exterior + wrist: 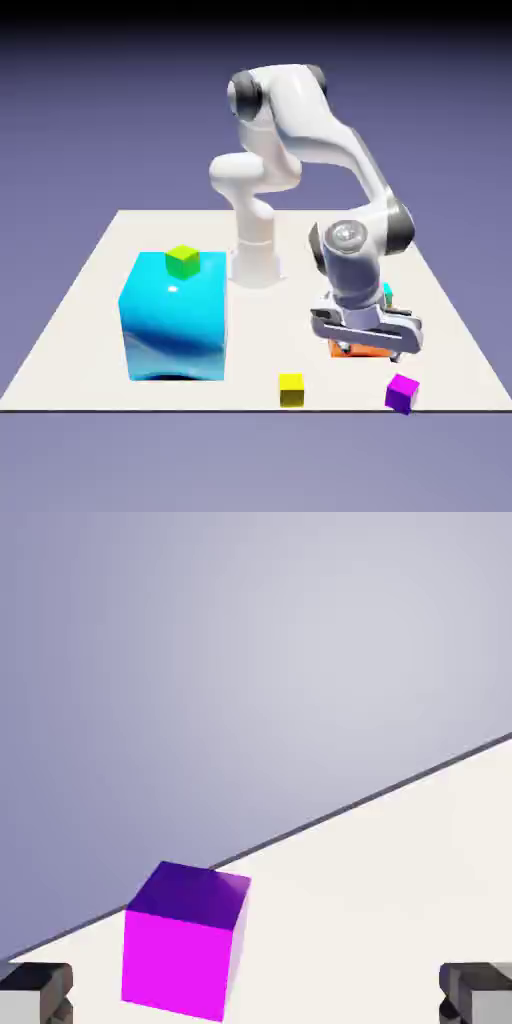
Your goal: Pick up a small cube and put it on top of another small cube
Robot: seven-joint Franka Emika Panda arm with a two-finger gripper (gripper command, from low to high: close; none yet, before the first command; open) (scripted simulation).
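Poised with gripper [256, 994] wide and empty; best centred over purple cube [178, 964], hand view's lower left, before lowering.

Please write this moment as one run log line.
gripper: open, empty | purple cube: on table, unheld | stacking: not done

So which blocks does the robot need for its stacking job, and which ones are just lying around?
For the job:
- purple cube
- teal cube, partly hidden behind the arm
- the robot's tool, open

Just lying about:
- yellow cube
- lime green cube, on the big block
- big cyan block
- orange block, partly hidden
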